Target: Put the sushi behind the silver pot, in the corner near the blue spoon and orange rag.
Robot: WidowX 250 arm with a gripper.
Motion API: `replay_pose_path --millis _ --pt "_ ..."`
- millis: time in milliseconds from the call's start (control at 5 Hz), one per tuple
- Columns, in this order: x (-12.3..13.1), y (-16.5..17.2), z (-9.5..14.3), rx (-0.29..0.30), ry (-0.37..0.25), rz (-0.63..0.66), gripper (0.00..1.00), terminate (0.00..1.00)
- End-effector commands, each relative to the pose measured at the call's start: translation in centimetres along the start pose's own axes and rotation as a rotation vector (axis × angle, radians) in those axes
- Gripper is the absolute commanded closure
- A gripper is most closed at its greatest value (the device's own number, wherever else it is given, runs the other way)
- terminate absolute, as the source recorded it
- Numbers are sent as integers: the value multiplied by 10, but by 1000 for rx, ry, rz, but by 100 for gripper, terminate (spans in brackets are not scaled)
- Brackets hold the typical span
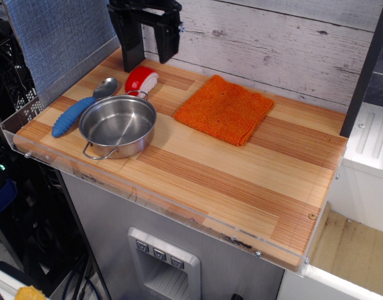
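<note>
The sushi point(141, 80), red top on a white base, lies on the wooden table just behind the silver pot point(117, 125), touching or nearly touching its rear handle. The blue spoon point(80, 109) lies left of the pot, its bowl next to the sushi. The orange rag point(224, 108) lies flat to the right. My gripper point(150, 58) hangs open and empty above and slightly behind the sushi, its two black fingers apart with the wall showing between them.
A grey plank wall point(272, 44) stands close behind the gripper and a blue panel point(57, 37) on the left. A clear plastic lip point(147, 200) runs along the table's front edge. A dark post point(366, 69) stands at the right.
</note>
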State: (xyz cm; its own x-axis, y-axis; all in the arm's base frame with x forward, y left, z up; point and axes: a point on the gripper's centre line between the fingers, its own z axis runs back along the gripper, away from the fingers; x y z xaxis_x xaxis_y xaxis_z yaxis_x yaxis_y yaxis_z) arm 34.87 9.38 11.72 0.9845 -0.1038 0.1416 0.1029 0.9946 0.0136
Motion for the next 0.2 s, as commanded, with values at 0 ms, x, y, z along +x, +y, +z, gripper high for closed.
replay_pose_path --millis 0 --pt "-7 3 24 26 -62 -7 0 100"
